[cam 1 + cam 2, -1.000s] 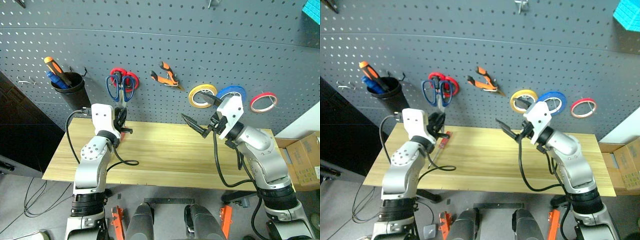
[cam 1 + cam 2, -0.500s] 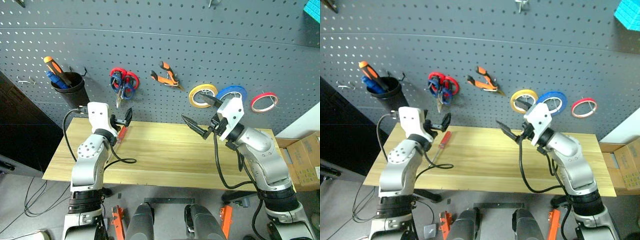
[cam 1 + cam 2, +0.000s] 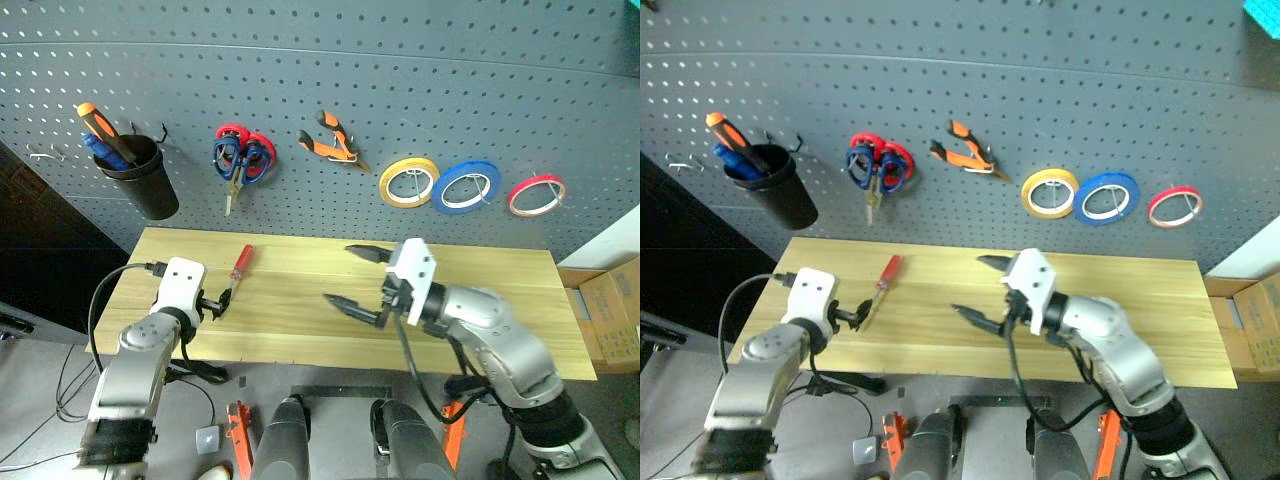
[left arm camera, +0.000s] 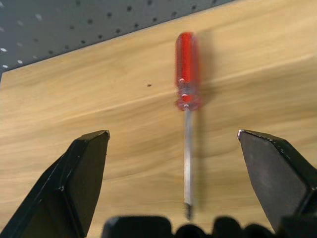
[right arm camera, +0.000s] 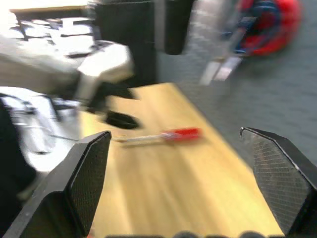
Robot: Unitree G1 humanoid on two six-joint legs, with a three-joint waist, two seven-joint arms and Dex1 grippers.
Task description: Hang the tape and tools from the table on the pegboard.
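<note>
Red-handled screwdriver (image 3: 238, 267) lies flat on the tabletop (image 3: 500, 300), its tip just ahead of my left gripper (image 3: 214, 303), whose fingers are spread wide and empty. My right gripper (image 3: 350, 277) hangs wide apart above mid-tabletop. Red tape (image 3: 536, 195), pliers (image 3: 331, 146) and blue-handled scissors (image 3: 230, 166) hang on the pegboard (image 3: 400, 80).

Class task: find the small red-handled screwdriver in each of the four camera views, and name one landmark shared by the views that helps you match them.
Left eye view: small red-handled screwdriver on the light wood table, left part.
Right eye view: same spot.
Left wrist view: between the open left gripper fingers.
Right wrist view: mid-picture.
Shared landmark: the table's far edge under the dark grey pegboard.
</note>
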